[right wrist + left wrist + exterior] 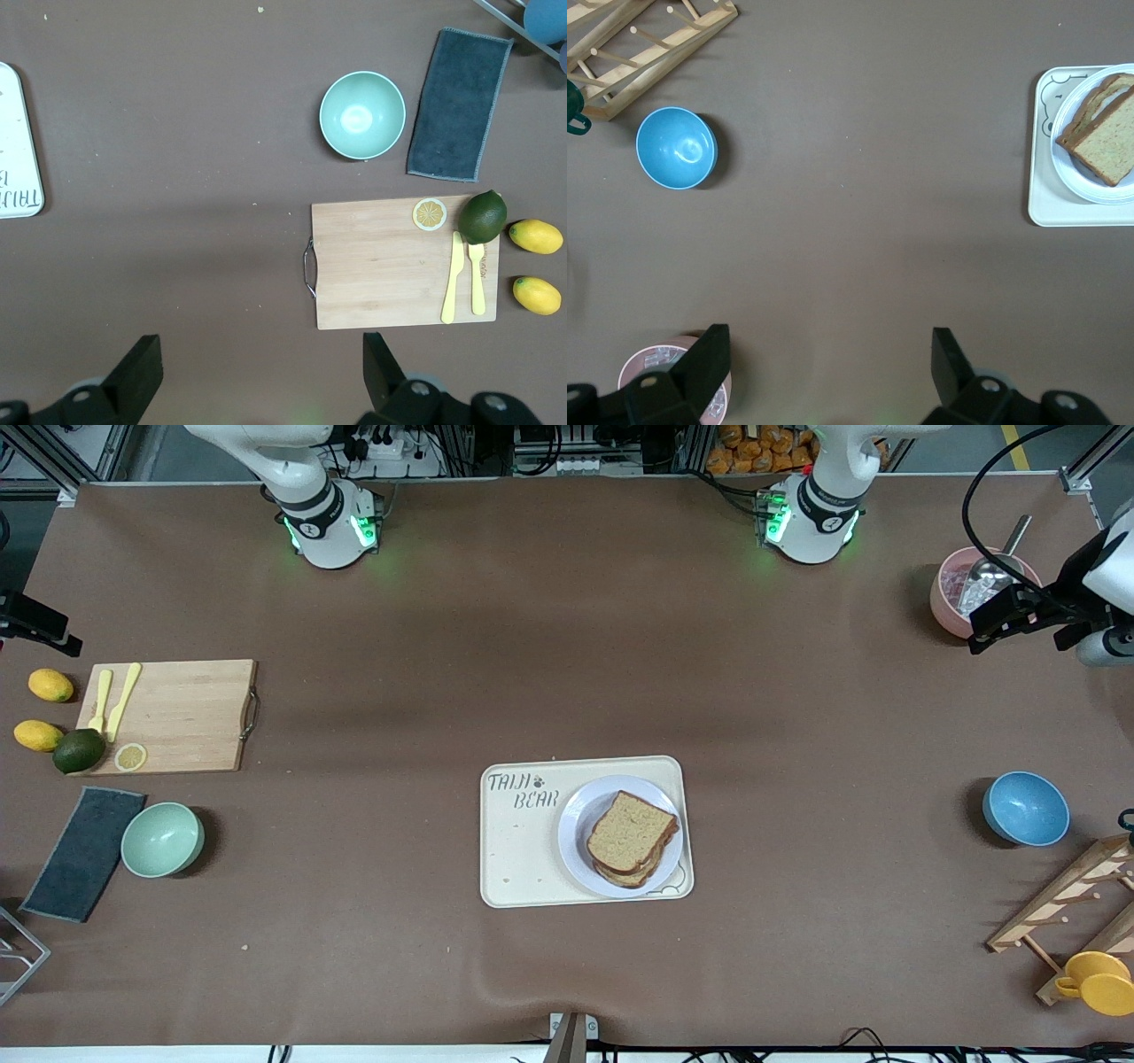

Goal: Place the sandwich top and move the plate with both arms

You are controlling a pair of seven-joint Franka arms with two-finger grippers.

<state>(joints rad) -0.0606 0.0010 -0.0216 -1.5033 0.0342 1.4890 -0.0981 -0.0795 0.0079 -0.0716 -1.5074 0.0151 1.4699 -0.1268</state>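
The sandwich top (631, 831) lies flat on the stacked sandwich in the lower centre of the front view. The slice is roughly square, so it has no clear long axis; it sits rotated, with one corner toward the robots' bases and one toward the front camera. A darker lower layer shows under its edges.

The sandwich rests on the plate (576, 850), a round pale plate with a raised rim. The plate stands on the cream tray (523, 859), at the tray's end toward the left arm. The printed lettering occupies the tray's other end.

The left gripper (831, 359) appears at the bottom of the left wrist view with its fingers (709, 359) spread wide. It holds nothing and touches nothing. It hangs over bare table beside the pink bowl (656, 363), at the right edge of the front view.

The right gripper (262, 359) appears at the bottom of the right wrist view, fingers (140, 363) spread wide and empty. It hangs over bare table near the wooden cutting board (390, 266), at the left edge of the front view.
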